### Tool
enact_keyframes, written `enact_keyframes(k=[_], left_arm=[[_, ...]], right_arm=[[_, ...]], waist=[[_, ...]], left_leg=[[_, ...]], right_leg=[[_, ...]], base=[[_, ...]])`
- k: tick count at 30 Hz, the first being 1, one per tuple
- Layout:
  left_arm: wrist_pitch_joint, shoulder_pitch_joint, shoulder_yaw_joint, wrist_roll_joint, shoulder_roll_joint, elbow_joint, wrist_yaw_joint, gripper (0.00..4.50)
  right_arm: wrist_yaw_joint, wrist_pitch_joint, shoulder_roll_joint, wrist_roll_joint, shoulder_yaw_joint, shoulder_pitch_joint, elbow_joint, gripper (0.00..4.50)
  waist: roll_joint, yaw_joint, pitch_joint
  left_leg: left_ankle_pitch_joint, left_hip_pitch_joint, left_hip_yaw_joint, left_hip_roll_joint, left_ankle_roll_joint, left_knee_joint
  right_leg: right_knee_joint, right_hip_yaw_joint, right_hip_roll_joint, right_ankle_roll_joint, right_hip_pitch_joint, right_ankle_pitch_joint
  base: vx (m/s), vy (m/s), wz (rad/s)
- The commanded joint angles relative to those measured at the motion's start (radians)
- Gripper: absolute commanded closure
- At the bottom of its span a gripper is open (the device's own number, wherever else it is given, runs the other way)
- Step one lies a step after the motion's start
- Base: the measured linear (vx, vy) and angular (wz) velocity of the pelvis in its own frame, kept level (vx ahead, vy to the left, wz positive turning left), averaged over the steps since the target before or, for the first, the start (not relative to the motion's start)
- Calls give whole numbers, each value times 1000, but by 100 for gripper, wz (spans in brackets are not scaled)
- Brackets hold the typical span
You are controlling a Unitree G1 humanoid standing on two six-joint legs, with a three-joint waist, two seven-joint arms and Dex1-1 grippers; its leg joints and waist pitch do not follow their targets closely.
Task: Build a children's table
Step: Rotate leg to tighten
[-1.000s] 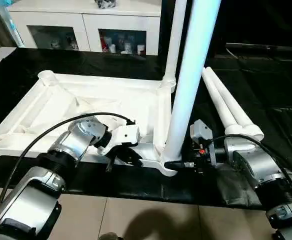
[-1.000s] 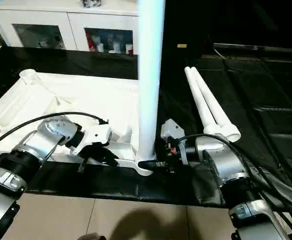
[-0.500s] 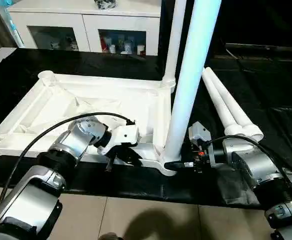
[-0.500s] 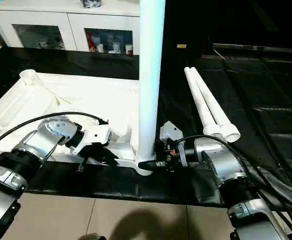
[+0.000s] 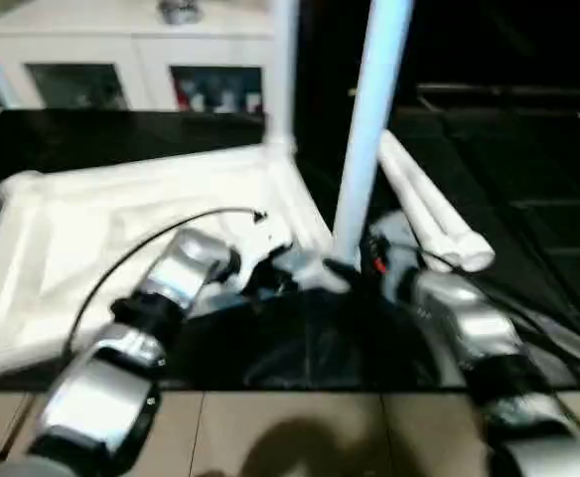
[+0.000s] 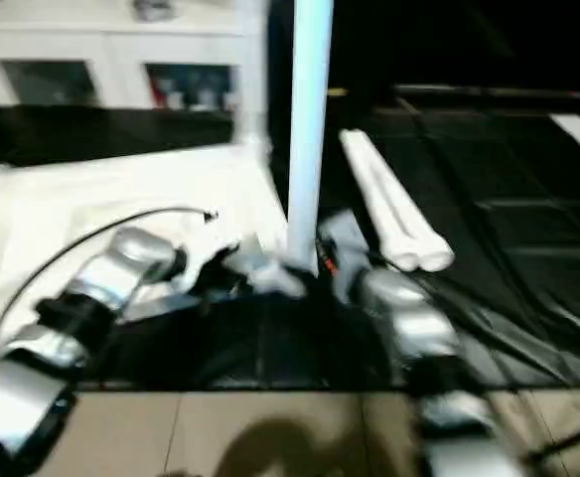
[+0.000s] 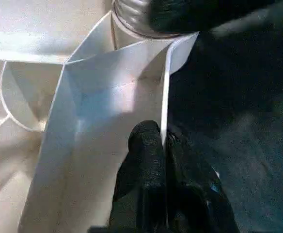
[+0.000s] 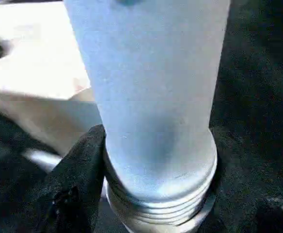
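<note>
At near corner, left fingers (image 7: 153,160) pinched on tabletop rim (image 7: 164,97), right fingers (image 8: 73,189) clasping upright leg's (image 8: 156,97) threaded base.

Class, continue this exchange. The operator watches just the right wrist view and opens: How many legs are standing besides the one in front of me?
Observer: One more leg stands at the table top's far corner.
Operator: And the others?
Observer: Two spare legs lie side by side on the black cover, on the right.
Operator: The left tool?
Observer: The left tool is shut on the top's rim.
</note>
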Motion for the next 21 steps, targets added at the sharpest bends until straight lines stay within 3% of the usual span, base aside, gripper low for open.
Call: enact_keyframes(k=[1, 6, 7, 8, 10, 18, 19, 20, 21], left_arm=[[23, -45, 54, -33, -52, -19, 120, 450], [52, -51, 75, -30, -64, -35, 180, 450], [48, -51, 76, -28, -61, -34, 183, 450], [40, -50, 74, -26, -57, -34, 182, 450], [30, -44, 74, -27, -47, -38, 169, 450], [-56, -23, 28, -10, 8, -22, 33, 450], [-86, -16, 13, -9, 27, -19, -17, 450], [-119, -11, 1, -9, 41, -17, -57, 450], [-159, -5, -18, -6, 62, -16, -116, 450]], right_arm=[[-78, 7, 82, -4, 36, -31, 27, 176], [-95, -67, 114, -21, 32, -43, 36, 176], [-92, -63, 113, -15, 24, -41, 35, 120], [-87, -60, 110, -13, 20, -39, 34, 106], [-70, -58, 94, -11, 16, -24, 22, 103], [101, -81, -12, 26, 17, 47, -63, 20], [153, -90, -51, 27, 19, 55, -73, 10], [186, -94, -82, 23, 21, 57, -75, 5], [246, -99, -125, 20, 28, 60, -77, 5]], waist=[[1, 4, -72], [2, 10, -82], [2, 11, -85], [3, 13, -87], [4, 13, -86], [2, 12, -82], [8, 12, -81], [6, 12, -82], [11, 14, -82]], left_leg=[[-273, 6, -5, 7, 4, -66], [-192, 0, -1, 9, 35, -60], [-159, -2, -1, 9, 47, -58], [-130, -2, 0, 9, 60, -55], [-122, -4, 0, 9, 77, -54], [-174, -3, 1, 10, 76, -56], [-179, -2, 0, 11, 75, -56], [-176, -2, 1, 10, 76, -55], [-179, -2, 0, 10, 78, -54]], right_leg=[[-94, 34, -55, -184, 49, -356], [-75, 38, -53, -228, 58, -171], [-67, 39, -53, -245, 62, -100], [-60, 39, -52, -260, 64, -36], [-57, 37, -52, -274, 66, 2], [-67, 39, -54, -261, 68, -78], [-70, 38, -53, -263, 68, -75], [-66, 38, -53, -269, 69, -63], [-66, 38, -55, -273, 68, -63]], base=[[0, 0, 0], [0, 0, 0], [0, 0, 0], [0, 0, 0], [0, 0, 0], [0, 0, 0], [0, 0, 0], [0, 0, 0], [0, 0, 0]])
